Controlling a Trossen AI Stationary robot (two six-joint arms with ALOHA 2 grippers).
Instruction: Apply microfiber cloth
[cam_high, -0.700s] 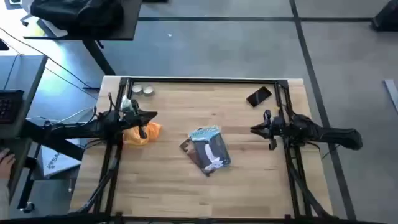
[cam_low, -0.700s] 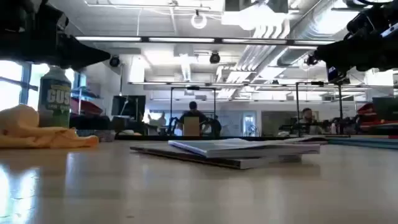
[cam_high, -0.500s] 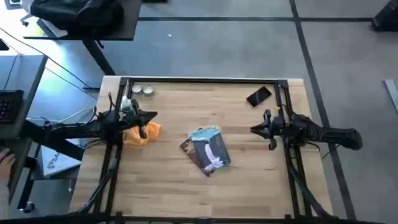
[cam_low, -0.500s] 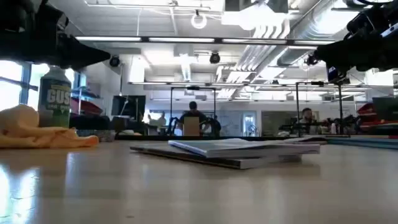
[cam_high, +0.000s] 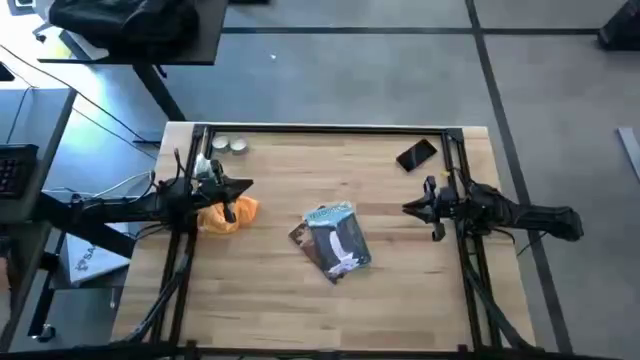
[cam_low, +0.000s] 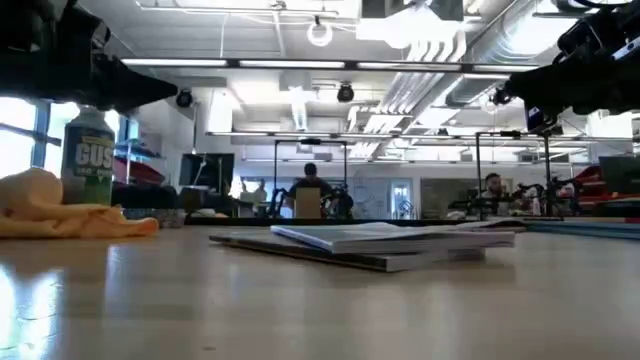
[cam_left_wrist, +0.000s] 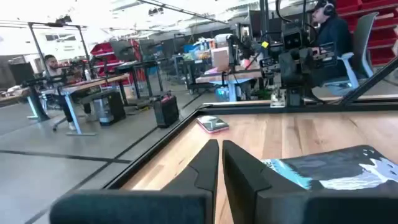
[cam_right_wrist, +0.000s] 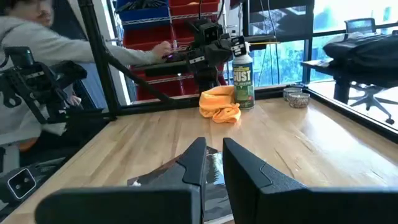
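Observation:
The orange-yellow microfiber cloth (cam_high: 228, 215) lies crumpled on the wooden table at its left side, also seen in the low view (cam_low: 60, 215) and the right wrist view (cam_right_wrist: 219, 102). My left gripper (cam_high: 248, 186) hangs shut above the cloth's far right edge, well clear of it (cam_low: 150, 90), with nothing between its fingers (cam_left_wrist: 220, 155). My right gripper (cam_high: 406, 208) waits shut over the table's right side, pointing left (cam_right_wrist: 213, 155).
A blue-grey printed packet (cam_high: 332, 240) lies flat mid-table. A dark phone (cam_high: 417, 154) lies at the far right. A spray can (cam_low: 92, 155) stands just behind the cloth, and two small tins (cam_high: 230, 146) sit at the far left. People work in the room beyond.

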